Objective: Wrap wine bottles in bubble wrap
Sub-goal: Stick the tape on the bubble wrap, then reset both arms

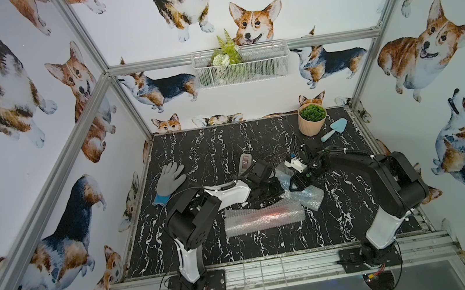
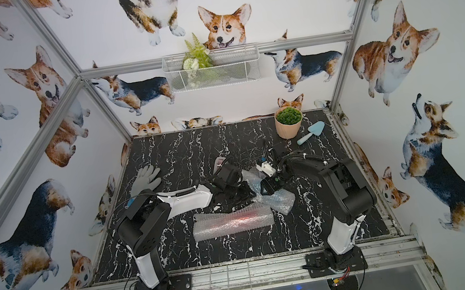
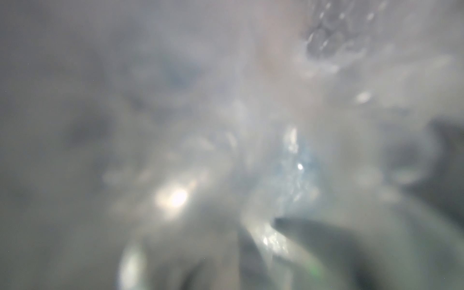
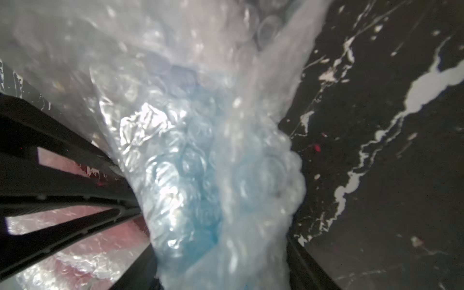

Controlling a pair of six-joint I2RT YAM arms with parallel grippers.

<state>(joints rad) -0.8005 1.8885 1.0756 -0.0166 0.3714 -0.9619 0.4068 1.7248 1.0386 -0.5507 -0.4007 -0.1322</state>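
Reaching inward, right tool (image 1: pixel 295 185) clamps bubble wrap (image 1: pixel 309 198); left tool (image 1: pixel 275 188) perhaps likewise.

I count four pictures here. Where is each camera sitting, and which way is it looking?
Both top views: high over the near edge, looking down on the table; left arm and right arm show.
Left wrist: pressed into bubble wrap, all blur; no robot part clearly recognisable.
Right wrist: looks along its black fingers at the blue-tinted bundle they clasp.
Shared: right wrist and top views both show the pink-tinted roll.
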